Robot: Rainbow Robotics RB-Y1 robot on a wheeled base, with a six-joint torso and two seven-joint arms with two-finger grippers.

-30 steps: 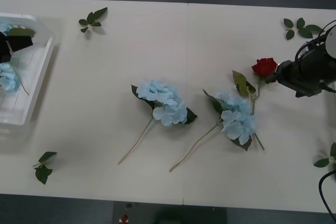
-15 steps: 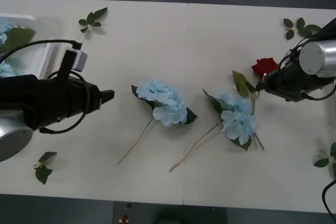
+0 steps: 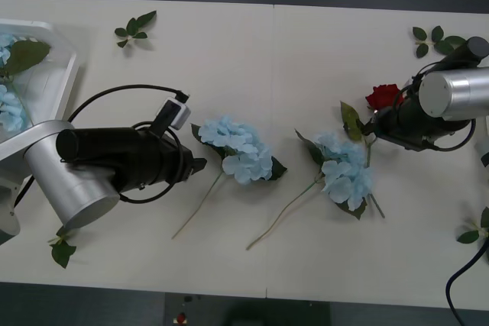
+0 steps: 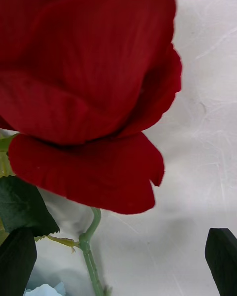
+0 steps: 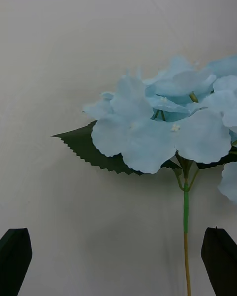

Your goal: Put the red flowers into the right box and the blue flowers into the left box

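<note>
Front view shows both arms reaching in over the counter (image 3: pixel 252 59) at once. The left hand (image 3: pixel 200 164) sits just beside the nearer blue flower (image 3: pixel 238 149), close to where its stem meets the head; its own wrist view shows both black fingers (image 5: pixel 15 254) spread wide at the corners with the stem (image 5: pixel 186 227) running down between them, nearer one finger than the other, and nothing gripped. The right hand (image 3: pixel 373 127) is close against the red flower (image 3: pixel 383 95), which lies by the second blue flower (image 3: pixel 345 169) with its stem passing under that head. From the right wrist the rose head (image 4: pixel 84 93) looms very near and one black finger (image 4: pixel 222 259) stands off to the side; the hand looks open and not on the flower. So the step in hand seems to be two approaches: a blue cluster for the left, the rose for the right. Next, each hand probably needs to settle over its stem and pinch it, the right one without snagging the neighbouring cluster. The left box (image 3: pixel 59 93) already holds pale blue clusters and a green leaf. Loose leaf sprigs (image 3: pixel 134 27) lie scattered near the counter's edges.
</note>
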